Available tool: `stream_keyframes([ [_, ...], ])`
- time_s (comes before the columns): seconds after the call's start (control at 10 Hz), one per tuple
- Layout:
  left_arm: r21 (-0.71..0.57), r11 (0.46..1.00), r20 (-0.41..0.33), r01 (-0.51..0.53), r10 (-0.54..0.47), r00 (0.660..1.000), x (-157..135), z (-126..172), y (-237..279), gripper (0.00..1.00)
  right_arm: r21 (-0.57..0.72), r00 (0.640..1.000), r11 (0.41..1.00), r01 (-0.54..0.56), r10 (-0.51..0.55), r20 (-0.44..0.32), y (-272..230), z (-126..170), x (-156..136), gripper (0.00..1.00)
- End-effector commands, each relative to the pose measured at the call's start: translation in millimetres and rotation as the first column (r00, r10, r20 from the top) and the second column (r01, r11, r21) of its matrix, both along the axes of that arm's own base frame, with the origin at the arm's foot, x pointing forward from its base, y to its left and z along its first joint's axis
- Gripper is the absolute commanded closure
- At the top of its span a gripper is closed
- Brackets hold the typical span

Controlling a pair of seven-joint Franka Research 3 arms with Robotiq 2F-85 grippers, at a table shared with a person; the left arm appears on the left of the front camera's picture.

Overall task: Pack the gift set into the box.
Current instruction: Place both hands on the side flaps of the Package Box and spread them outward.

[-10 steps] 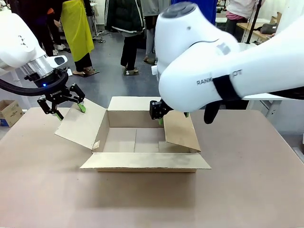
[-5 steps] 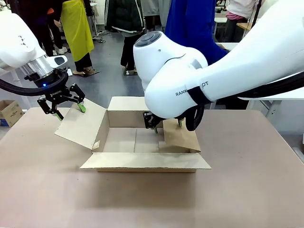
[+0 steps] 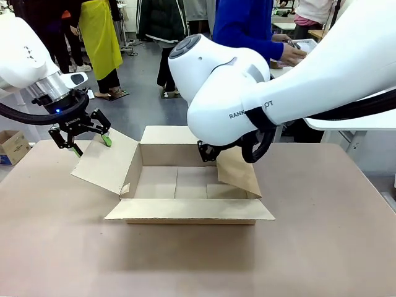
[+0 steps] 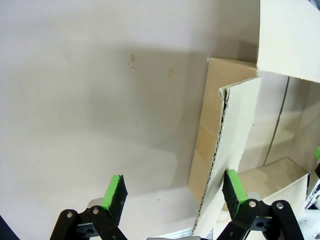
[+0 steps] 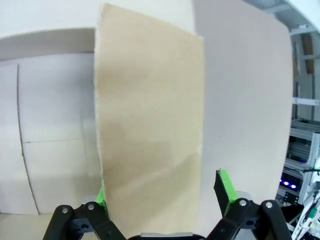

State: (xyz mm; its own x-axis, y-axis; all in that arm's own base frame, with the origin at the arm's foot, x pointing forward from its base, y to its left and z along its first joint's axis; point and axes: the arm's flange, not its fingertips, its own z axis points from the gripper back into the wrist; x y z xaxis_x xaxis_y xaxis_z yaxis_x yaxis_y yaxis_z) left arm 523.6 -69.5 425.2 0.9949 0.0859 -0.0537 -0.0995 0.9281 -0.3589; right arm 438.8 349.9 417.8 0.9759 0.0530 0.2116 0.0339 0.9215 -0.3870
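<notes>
Two fragments of print, "RANK" and "OT", show on the right arm [image 3: 247, 114]. Brown carton [image 3: 185, 185] sits central on the counter [image 3: 322, 247], mouth up, long axis left-right in the front view. Left hand [image 4: 174, 189] gapes around its left flap [image 3: 102, 164]; right hand [image 5: 162, 189] gapes around the right flap [image 5: 150, 125], neither clamping

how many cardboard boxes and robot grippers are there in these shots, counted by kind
cardboard boxes: 2, the large open box on the table and a small box beyond the table's left end
grippers: 2, the left gripper and the right gripper, both open
total: 4
</notes>
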Motion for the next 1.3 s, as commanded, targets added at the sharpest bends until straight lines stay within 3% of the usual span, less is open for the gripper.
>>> stream_keyframes([
  [0.0, 0.017, 1.0, 0.003, -0.01, 0.009, 1.0, -2, 2, -1, 0.0, -0.034, 0.995, 0.997, 0.07, -0.067, 0.072, -19, 17, -9, 0.0],
  [0.2, 0.017, 1.0, 0.003, -0.01, 0.009, 1.0, -2, 2, -1, 0.0, -0.015, 0.992, 0.995, 0.095, -0.094, 0.088, -44, 37, -14, 0.0],
  [0.4, 0.017, 1.0, 0.003, -0.01, 0.009, 1.0, -2, 2, -1, 0.0, 0.121, 0.994, 0.989, 0.081, -0.09, 0.068, -83, 54, -17, 0.0],
  [0.6, 0.017, 1.0, 0.003, -0.01, 0.009, 1.0, -2, 2, -1, 0.0, 0.215, 0.992, 0.971, 0.105, -0.117, 0.047, -128, 49, -18, 0.0],
  [0.9, 0.017, 1.0, 0.003, -0.01, 0.009, 1.0, -2, 2, -1, 0.0, 0.433, 0.985, 0.893, 0.123, -0.162, 0.054, -188, 30, -35, 0.0],
  [1.1, 0.017, 1.0, 0.003, -0.01, 0.009, 1.0, -2, 2, -1, 0.0, 0.591, 0.986, 0.801, 0.097, -0.156, 0.051, -220, 16, -42, 0.0],
  [1.2, 0.017, 1.0, 0.003, -0.01, 0.009, 1.0, -2, 2, -1, 0.0, 0.424, 0.978, 0.893, 0.154, -0.198, 0.063, -189, 29, -26, 0.0],
])
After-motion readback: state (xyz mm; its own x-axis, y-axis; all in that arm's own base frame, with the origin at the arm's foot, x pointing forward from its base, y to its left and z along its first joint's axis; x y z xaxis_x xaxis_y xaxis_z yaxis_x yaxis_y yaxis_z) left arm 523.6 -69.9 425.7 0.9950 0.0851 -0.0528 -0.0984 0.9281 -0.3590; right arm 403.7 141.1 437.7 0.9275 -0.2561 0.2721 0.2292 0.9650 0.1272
